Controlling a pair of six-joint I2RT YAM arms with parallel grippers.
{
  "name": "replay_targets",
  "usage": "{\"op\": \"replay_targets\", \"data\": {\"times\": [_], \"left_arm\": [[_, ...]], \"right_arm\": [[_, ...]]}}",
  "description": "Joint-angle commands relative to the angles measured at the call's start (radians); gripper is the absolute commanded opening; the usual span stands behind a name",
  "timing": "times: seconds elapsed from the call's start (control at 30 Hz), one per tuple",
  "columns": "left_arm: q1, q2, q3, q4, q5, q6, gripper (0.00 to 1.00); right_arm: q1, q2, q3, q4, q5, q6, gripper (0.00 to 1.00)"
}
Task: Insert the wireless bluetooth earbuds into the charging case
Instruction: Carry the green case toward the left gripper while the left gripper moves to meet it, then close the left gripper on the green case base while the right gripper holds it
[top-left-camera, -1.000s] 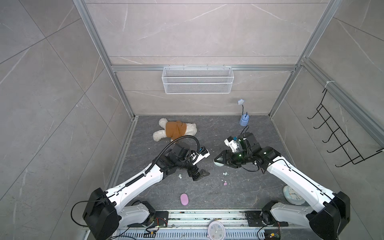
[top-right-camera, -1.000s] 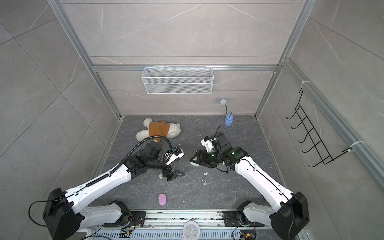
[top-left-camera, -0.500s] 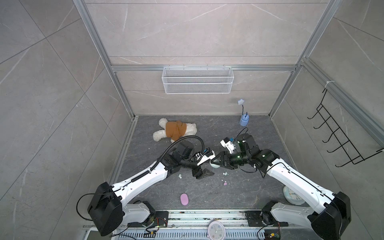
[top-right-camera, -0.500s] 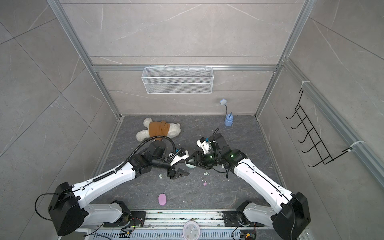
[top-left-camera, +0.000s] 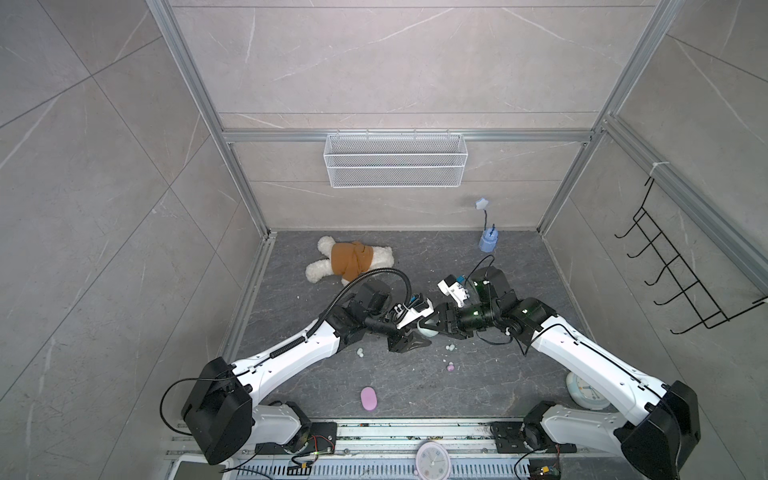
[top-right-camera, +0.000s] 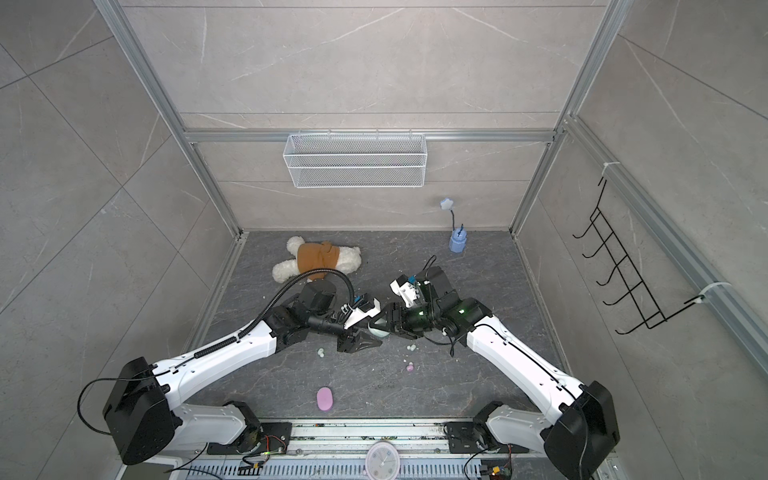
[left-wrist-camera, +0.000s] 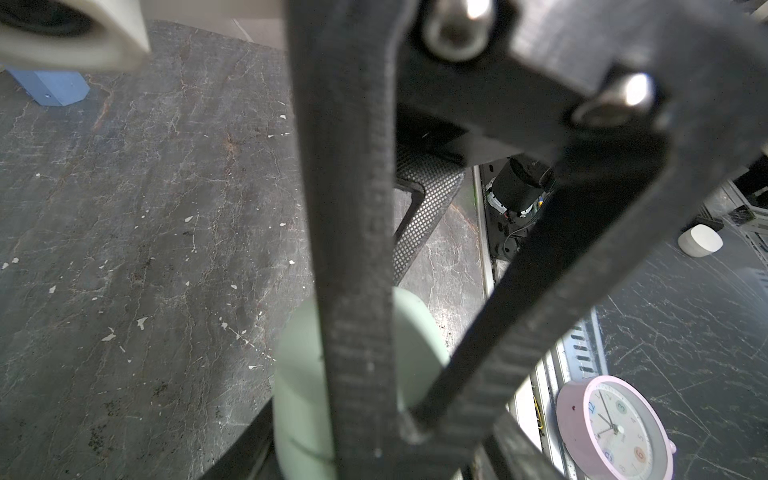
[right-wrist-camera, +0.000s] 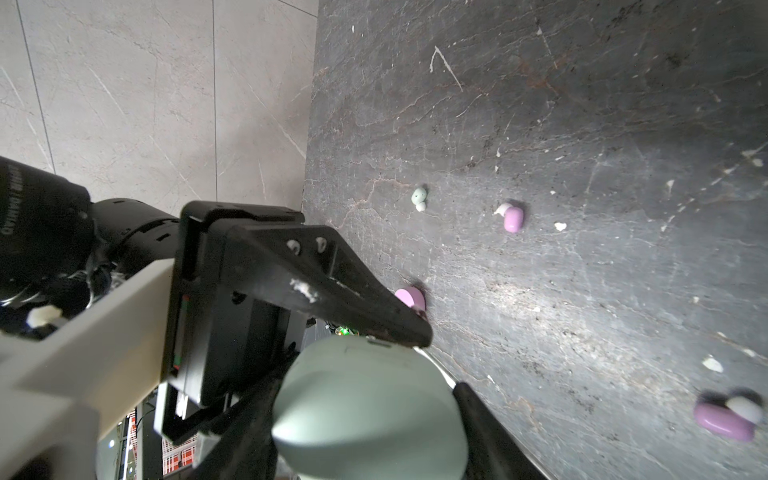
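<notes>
The mint green charging case (top-left-camera: 428, 331) (top-right-camera: 377, 331) hangs closed just above the floor, and my right gripper (top-left-camera: 438, 326) (right-wrist-camera: 365, 424) is shut on its sides. My left gripper (top-left-camera: 422, 332) (left-wrist-camera: 374, 457) comes from the other side. Its jaws have closed on the case (left-wrist-camera: 299, 374), and one black fingertip (right-wrist-camera: 411, 332) presses the case's top edge (right-wrist-camera: 365, 407). Loose earbuds lie on the dark floor: a mint one (top-left-camera: 360, 352) (right-wrist-camera: 419, 197), a mint pair (top-left-camera: 449, 347) and lilac ones (top-left-camera: 450, 366) (right-wrist-camera: 513, 218). A second case, lilac-pink (top-left-camera: 369, 399) (top-right-camera: 325, 398), lies closed nearer the front.
A teddy bear (top-left-camera: 351, 262) lies at the back left and a small blue holder (top-left-camera: 488, 241) at the back right. A mint clock (top-left-camera: 588, 392) sits under the right arm and a pink clock (top-left-camera: 433, 459) (left-wrist-camera: 615, 428) on the front rail. White specks dot the floor.
My left arm swung right to meet the right gripper and its jaws narrowed from wide open onto the mint case. The right gripper carried the case slightly left.
</notes>
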Motion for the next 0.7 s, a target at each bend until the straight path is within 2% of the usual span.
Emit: {"op": "replay_targets", "data": {"times": [0.0,0.67], "left_arm": [[-0.012,0.005,0.048,0.04,0.049,0.004,0.53],[-0.027,0.003,0.037,0.066,0.052,0.027,0.49]], "right_arm": [[0.008,0.008,0.007,0.018,-0.011,-0.009,0.61],[0.008,0.014,0.016,0.02,-0.031,-0.009,0.62]]}}
